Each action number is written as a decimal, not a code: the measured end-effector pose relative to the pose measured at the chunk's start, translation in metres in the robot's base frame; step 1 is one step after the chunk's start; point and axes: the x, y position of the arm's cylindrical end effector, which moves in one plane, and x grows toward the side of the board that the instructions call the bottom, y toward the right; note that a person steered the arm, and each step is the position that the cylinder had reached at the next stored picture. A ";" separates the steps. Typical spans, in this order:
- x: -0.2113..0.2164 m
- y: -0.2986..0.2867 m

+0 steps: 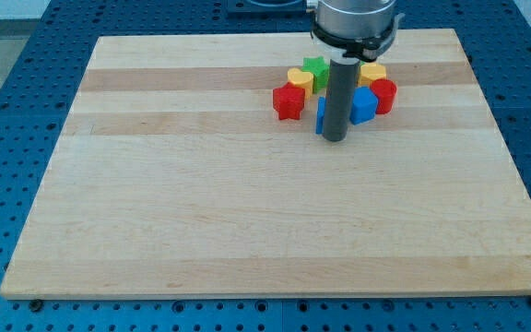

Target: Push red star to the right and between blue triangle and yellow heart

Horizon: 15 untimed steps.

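Observation:
The red star (288, 101) lies near the top middle of the wooden board (247, 212). The yellow heart (300, 78) touches it at its upper right. A blue block (321, 114), probably the blue triangle, shows as a thin strip right of the red star, mostly hidden behind my rod. My tip (336, 139) rests on the board just below and right of that blue strip, a short gap right of the red star.
A green star (315, 66) sits above the yellow heart. Right of the rod are another blue block (365, 105), a red cylinder (384, 95) and a yellow block (372, 71). The board's top edge is close behind the cluster.

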 end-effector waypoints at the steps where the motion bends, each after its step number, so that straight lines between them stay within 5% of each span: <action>1: -0.003 -0.016; 5: -0.007 -0.043; 8: -0.006 -0.132; 15: -0.017 -0.074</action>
